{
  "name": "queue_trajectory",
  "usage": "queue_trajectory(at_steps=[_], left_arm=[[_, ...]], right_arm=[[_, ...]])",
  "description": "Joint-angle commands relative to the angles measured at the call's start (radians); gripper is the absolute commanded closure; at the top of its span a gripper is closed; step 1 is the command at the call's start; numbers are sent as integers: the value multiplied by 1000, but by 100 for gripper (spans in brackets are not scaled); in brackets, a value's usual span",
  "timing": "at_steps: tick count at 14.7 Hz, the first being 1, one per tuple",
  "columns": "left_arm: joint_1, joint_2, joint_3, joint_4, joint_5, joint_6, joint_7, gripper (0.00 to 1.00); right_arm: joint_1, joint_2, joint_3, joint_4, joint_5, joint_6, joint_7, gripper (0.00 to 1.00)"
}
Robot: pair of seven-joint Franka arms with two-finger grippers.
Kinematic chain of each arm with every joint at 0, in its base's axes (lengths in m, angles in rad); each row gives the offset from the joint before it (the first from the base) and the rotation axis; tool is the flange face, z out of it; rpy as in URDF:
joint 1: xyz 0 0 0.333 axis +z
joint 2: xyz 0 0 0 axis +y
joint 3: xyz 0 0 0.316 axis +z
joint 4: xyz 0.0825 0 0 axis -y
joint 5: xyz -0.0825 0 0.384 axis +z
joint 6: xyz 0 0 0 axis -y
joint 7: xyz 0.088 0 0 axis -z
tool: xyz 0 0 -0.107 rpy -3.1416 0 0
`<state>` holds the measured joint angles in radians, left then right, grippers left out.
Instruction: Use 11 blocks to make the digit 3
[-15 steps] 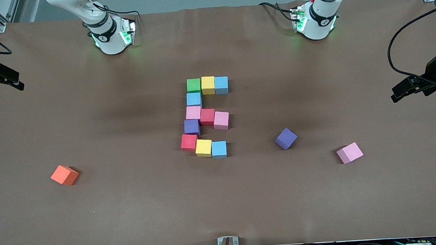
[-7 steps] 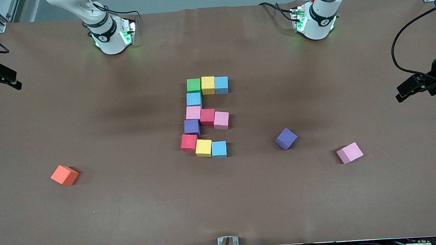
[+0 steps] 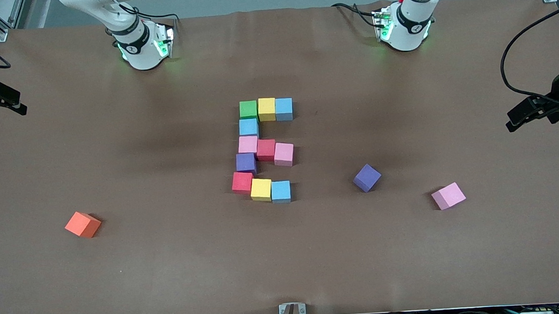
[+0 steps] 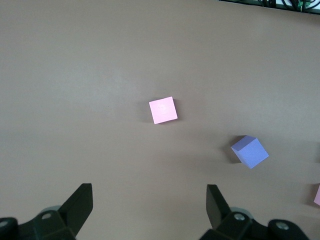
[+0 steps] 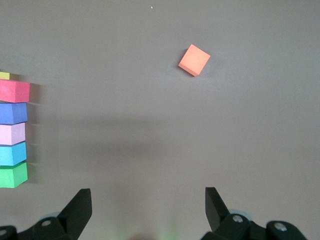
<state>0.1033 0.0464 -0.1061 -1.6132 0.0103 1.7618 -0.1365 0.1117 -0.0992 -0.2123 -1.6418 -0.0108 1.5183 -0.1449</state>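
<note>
The digit 3 [image 3: 248, 128] lies mid-table as touching blocks. Its bar nearest the robots is green [image 3: 248, 109], yellow [image 3: 266, 109] and light blue [image 3: 284, 109]. The middle bar is pink, red [image 3: 265, 150], pink. The bar nearest the front camera is red, yellow, light blue [image 3: 280, 191]. A light blue and a purple block [image 3: 245, 163] link them. The right wrist view shows the digit's edge [image 5: 12, 134]. My left gripper [image 3: 529, 118] [image 4: 149, 200] hangs open and empty over the left arm's end. My right gripper [image 3: 1, 114] [image 5: 148, 202] hangs open and empty over the right arm's end.
A loose purple cube [image 3: 367, 177] [image 4: 249, 151] and a loose pink cube [image 3: 448, 195] [image 4: 163, 110] lie toward the left arm's end. An orange cube [image 3: 82, 224] [image 5: 194, 60] lies toward the right arm's end, nearer the front camera than the digit.
Both grippers have drifted slightly outward toward their ends of the table. No block has moved.
</note>
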Motion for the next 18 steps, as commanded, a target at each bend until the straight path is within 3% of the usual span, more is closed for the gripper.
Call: queue_trajectory(at_steps=[1,18], left_arm=[[1,6,0,7,-9,-7,17,0],[-4,6,-3,15,-15,-5,5,0]], right_arm=[[-15,-19,8,-1,-12,-12,-1,0],[-6,-16,17,-3,-12,-29,-71,0]])
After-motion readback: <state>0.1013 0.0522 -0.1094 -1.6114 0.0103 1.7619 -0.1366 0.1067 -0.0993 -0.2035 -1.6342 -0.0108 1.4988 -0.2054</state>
